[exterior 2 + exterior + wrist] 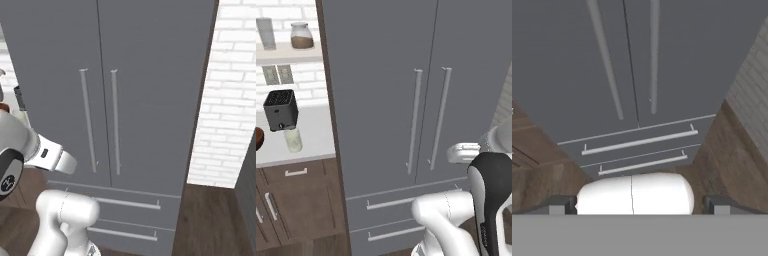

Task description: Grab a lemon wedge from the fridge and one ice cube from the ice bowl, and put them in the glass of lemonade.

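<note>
The grey two-door fridge [381,100] [150,75] [677,60] stands shut in front of me, its long silver bar handles [415,120] side by side and two drawers below. The lemon wedge is hidden. On the counter to the left, the small glass of lemonade [293,139] stands in front of a black toaster [281,109]. An edge of the reddish-brown ice bowl [258,138] shows at the picture's left border. My gripper [640,205] is open, its fingertips [561,205] wide apart with nothing between them, and it looks down the fridge front toward the drawers, well short of the doors.
A wall shelf [291,52] carries a jar [301,36] and a tall grey glass [266,32]. Brown cabinets [296,200] sit under the counter. A white brick wall [230,100] flanks the fridge on the right, above dark wood floor [210,225].
</note>
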